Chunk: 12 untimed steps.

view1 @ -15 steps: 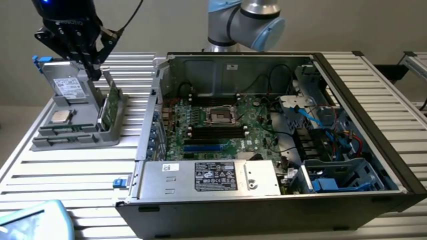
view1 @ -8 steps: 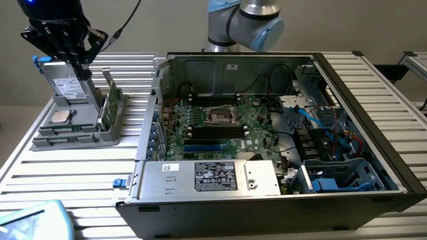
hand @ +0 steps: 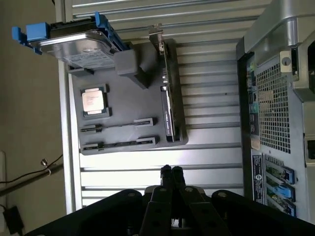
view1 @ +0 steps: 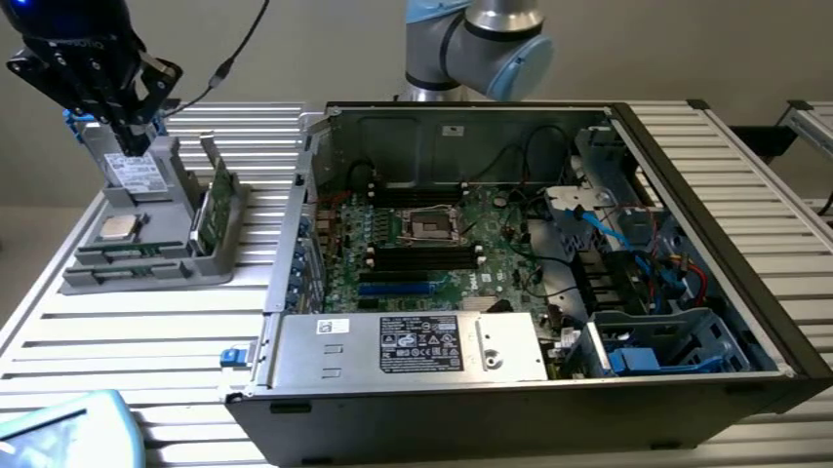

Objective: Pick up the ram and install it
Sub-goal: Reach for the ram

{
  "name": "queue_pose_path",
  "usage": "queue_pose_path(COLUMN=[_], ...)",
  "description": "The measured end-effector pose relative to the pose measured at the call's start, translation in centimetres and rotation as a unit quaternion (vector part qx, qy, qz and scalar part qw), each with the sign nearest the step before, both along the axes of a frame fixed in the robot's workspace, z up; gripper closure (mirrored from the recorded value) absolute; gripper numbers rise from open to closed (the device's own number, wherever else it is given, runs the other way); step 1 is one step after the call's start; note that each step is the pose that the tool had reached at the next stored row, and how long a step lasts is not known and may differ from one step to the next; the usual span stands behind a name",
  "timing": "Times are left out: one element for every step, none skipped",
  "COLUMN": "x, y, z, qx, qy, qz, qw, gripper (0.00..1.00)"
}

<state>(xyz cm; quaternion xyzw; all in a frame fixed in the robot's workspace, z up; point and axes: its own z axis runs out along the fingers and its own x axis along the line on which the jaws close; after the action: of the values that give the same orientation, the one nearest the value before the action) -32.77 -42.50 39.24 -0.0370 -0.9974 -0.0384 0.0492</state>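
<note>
My black gripper (view1: 132, 144) hangs high over the near end of a grey parts tray (view1: 209, 265) at the exterior view's left, in front of a grey drive with blue handles (view1: 133, 174). Seen from the wrist, its fingertips (hand: 166, 170) are pressed together with nothing between them; the gripper (hand: 171, 170) is shut. The ram appears as thin green strips (view1: 115, 253) standing on edge in the tray's two slotted holders (hand: 118, 144), apart from the gripper. The open computer case (view1: 729, 234) holds the motherboard with long black memory slots (view1: 423, 257).
On the tray also sit a square silver processor chip (hand: 93, 101) and an upright green expansion card (view1: 215, 200). The case's power supply (view1: 416, 343) lies at its near side. Cables and a drive cage (view1: 651, 341) crowd the case's right. The slatted table (view1: 131, 331) carries everything.
</note>
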Motion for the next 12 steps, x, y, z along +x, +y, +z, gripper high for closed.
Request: queue_pose_path(x=[-0.5,-0.9,-1.4,-1.8,-2.3,-2.7,-3.2,-3.6,-3.9,-4.2,-4.3,-4.5], y=[-0.01,-0.03,-0.04,-0.05,-0.06,-0.07,-0.08,-0.10,-0.10,-0.11,-0.13,-0.14], z=[-0.02,-0.05,-0.10,-0.14,-0.19,-0.22,-0.26,-0.29,-0.32,-0.35,-0.38,-0.41], qx=[0.0002,0.0003,0.0005,0.0005,0.0006,0.0005,0.0006,0.0006,0.0005,0.0005,0.0005,0.0006], qy=[0.0002,0.0002,0.0002,0.0003,0.0003,0.0003,0.0003,0.0002,0.0003,0.0003,0.0001,0.0000], qz=[0.000,0.000,0.000,0.000,0.000,0.000,0.000,0.000,0.000,0.001,0.003,0.005], qw=[1.0000,1.0000,1.0000,1.0000,1.0000,1.0000,1.0000,1.0000,1.0000,1.0000,1.0000,1.0000], gripper=[0.89,0.89,0.89,0.89,0.89,0.89,0.89,0.89,0.89,0.89,0.89,0.89])
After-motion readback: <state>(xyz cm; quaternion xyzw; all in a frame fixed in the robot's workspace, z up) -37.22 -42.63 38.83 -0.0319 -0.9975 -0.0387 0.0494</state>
